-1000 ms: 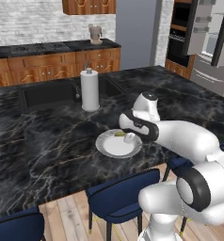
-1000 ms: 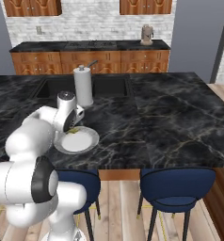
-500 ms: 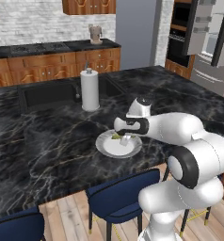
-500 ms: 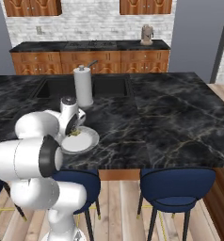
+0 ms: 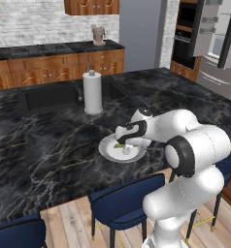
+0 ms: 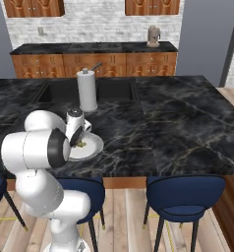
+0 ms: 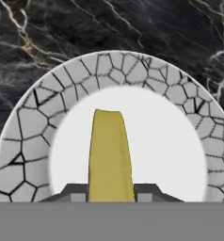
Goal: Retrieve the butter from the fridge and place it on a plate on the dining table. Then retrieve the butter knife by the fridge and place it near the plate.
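Standing open at far right, the fridge (image 5: pixel 219 34) is already emptied of the butter. Over the dining table (image 5: pixel 49 145), the gripper (image 5: pixel 123 144) is holding the butter (image 7: pixel 109 157) narrowly above the plate (image 7: pixel 24 136); release and the knife step are remaining.

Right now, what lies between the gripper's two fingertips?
The butter sits between the fingertips of the gripper, pointing out over the plate in the hand view.
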Robot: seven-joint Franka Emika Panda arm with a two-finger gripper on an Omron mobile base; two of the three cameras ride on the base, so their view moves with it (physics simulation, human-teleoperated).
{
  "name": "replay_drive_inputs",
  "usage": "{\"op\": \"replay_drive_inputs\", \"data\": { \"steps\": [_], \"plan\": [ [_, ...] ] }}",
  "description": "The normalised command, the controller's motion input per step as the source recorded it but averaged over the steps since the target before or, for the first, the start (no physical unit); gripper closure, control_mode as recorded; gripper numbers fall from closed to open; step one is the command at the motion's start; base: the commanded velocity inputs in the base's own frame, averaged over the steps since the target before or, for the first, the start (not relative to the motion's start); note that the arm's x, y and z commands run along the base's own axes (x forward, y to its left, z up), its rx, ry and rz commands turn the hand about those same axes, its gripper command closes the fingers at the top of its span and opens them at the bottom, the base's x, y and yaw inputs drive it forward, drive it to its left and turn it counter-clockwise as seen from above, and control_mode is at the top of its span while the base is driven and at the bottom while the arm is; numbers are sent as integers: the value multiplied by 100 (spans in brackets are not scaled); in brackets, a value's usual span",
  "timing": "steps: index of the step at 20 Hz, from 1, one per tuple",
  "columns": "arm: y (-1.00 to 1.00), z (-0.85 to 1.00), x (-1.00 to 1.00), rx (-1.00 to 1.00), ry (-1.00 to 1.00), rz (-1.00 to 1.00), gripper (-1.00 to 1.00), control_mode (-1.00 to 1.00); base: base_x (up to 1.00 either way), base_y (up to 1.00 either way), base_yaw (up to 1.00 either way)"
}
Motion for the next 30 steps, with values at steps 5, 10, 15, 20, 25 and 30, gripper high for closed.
{"op": "replay_drive_inputs", "data": {
  "steps": [5,10,15,20,25,30],
  "plan": [
    [0,-21,20,0,-2,0,100,-100,0,0,0],
    [0,-18,12,1,-1,0,100,-100,0,0,0],
    [0,-15,13,2,0,0,100,-100,0,0,0],
    [0,-7,13,0,0,0,-100,-100,0,0,0],
    [0,-1,7,0,0,0,-100,-100,0,0,0],
    [0,0,0,0,0,0,-100,-100,0,0,0]
  ]
}}
